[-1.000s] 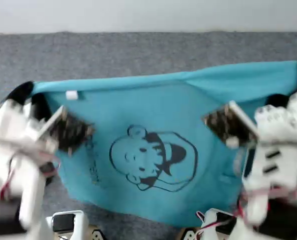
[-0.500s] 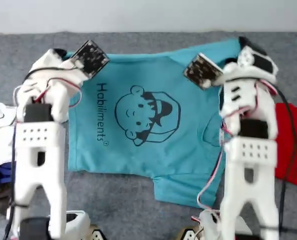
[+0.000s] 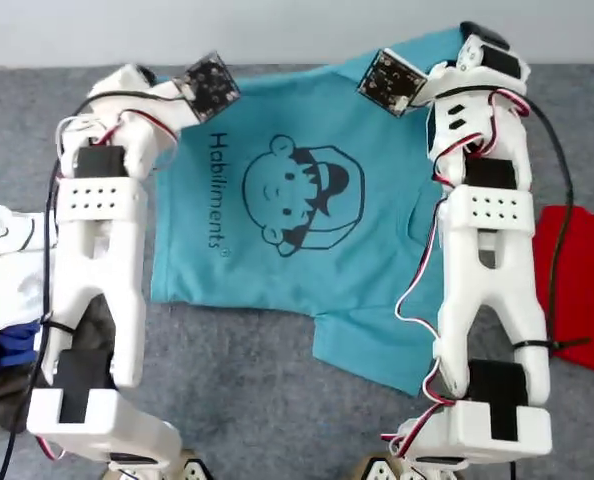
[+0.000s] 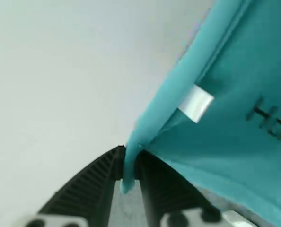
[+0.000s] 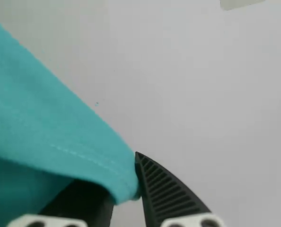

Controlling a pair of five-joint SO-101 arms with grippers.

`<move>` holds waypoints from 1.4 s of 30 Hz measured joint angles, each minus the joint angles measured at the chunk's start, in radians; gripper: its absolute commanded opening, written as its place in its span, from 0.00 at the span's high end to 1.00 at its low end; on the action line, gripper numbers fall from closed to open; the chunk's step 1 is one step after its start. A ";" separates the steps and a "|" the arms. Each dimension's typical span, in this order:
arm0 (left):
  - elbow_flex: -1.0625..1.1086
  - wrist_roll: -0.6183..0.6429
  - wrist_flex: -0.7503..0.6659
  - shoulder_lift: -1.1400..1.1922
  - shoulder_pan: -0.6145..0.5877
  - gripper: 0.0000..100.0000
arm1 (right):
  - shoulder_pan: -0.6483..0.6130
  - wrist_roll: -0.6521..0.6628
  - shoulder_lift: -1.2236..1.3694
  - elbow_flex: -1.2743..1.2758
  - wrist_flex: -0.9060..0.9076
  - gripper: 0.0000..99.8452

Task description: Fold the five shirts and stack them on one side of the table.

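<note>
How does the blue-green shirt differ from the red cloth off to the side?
The teal shirt is spread wide with a cartoon face print; the red cloth shows no print. The left claw and right claw pinch the teal shirt's edge; no claw holds the red cloth. Only the red cloth lies fully on the grey table.

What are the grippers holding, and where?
Both hold the teal shirt by its far edge: the left gripper pinches a fold near the white tag, the right gripper a stitched hem corner.

Bare grey felt tabletop (image 3: 247, 390): front centre, between arms. Obstructions: crumpled red cloth (image 3: 582, 290) right edge; white-and-blue garment heap (image 3: 2, 270) left edge.
</note>
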 measured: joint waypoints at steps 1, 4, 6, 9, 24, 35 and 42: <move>-0.002 0.000 0.044 0.000 0.011 0.99 | 0.000 0.000 0.000 -0.005 0.028 0.99; -0.003 0.000 0.180 0.000 0.040 0.99 | 0.000 0.000 0.000 -0.014 0.169 0.99; -0.003 0.000 0.261 0.000 0.052 0.99 | 0.000 0.000 0.000 -0.014 0.295 0.99; -0.003 0.000 0.376 0.008 0.054 0.99 | 0.000 0.000 -0.026 -0.014 0.511 0.99; -0.003 0.006 0.735 0.161 0.018 0.99 | 0.002 -0.238 -0.100 -0.014 1.363 0.99; -0.009 0.055 0.781 0.333 0.018 0.98 | -0.017 -0.258 -0.101 0.132 1.524 0.99; -0.021 0.115 0.819 0.333 0.012 0.90 | -0.021 -0.259 -0.107 0.141 1.579 0.92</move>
